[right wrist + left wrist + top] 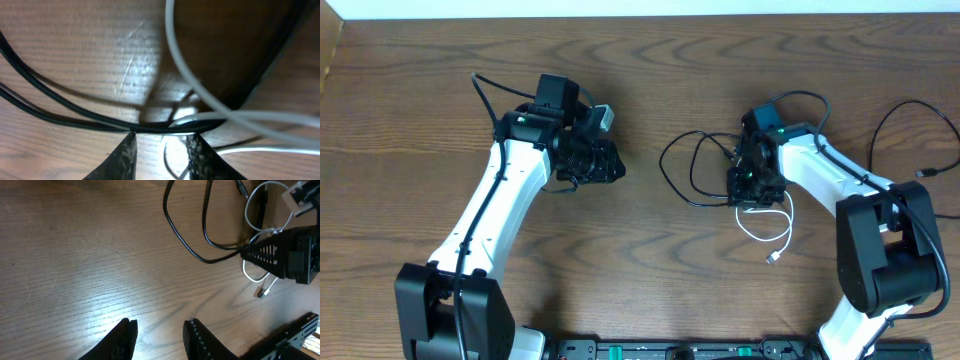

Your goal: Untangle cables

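**Overhead.**
- Right gripper [745, 190]: sits directly over the tangle.
- Black cables [682, 168]: thin, glossy cords, fanned out in round loops just beside its fingertips.
- White cable [767, 232]: curls out from beneath the same gripper and ends in a small silver plug.
- Left gripper [616, 168]: well apart from every cord.
- Table [650, 290]: brown wood with a wavy grain.

**Left wrist.**
- Left gripper [159, 335]: dark ribbed fingers [196, 336] spread, only bare table [75, 270] between them.
- Black cables [186, 247]: two long hairpin loops, far ahead of the tips.
- White cable [251, 217]: a narrow loop farther off, beside the black, ridged right gripper [280, 255].

**Right wrist.**
- Right gripper [160, 150]: textured black fingers [125, 157] stand apart, with a gap of wood showing between them and nothing pinched.
- Black cables [70, 119]: smooth, round in section. One lies straight across just beyond both fingertips, a second runs close alongside.
- White cable [187, 75]: thicker-looking and blurred, it arcs over the black ones ahead of the tips. A thinner white strand passes beside the right-hand finger.
- Table [75, 45]: fine-grained with a glare patch.
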Available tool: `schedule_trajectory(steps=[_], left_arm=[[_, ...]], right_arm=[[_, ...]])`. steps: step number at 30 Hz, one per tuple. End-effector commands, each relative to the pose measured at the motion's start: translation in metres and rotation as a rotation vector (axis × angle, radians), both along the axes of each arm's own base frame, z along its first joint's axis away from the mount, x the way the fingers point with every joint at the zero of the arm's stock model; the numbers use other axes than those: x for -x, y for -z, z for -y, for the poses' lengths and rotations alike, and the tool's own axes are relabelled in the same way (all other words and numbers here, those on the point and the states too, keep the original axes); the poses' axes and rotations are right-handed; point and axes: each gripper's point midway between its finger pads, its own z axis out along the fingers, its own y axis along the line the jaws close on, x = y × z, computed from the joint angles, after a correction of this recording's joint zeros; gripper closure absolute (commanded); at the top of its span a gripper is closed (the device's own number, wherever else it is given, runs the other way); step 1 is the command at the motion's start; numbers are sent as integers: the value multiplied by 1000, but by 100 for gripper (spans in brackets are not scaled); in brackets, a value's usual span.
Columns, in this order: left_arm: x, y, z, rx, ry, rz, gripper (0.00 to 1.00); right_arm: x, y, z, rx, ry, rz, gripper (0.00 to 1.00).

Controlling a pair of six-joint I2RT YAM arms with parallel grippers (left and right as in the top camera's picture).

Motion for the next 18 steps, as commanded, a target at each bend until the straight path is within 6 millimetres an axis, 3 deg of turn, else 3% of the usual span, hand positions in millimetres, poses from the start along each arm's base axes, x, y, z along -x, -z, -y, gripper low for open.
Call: schedule_trajectory(steps=[1, 4, 12, 18], left_arm=[[2, 4, -2, -17, 11, -4, 65], [2, 4, -2, -17, 11, -4, 65], [2, 4, -2, -17, 11, -5, 65], [3, 5, -2, -18, 11, -9, 65]], right_arm=[[15, 8, -6, 10, 3, -48, 74], [26, 13, -10, 18, -20, -67, 77], [36, 20, -7, 76, -52, -71, 99], [34, 7, -10, 54, -79, -57, 99]])
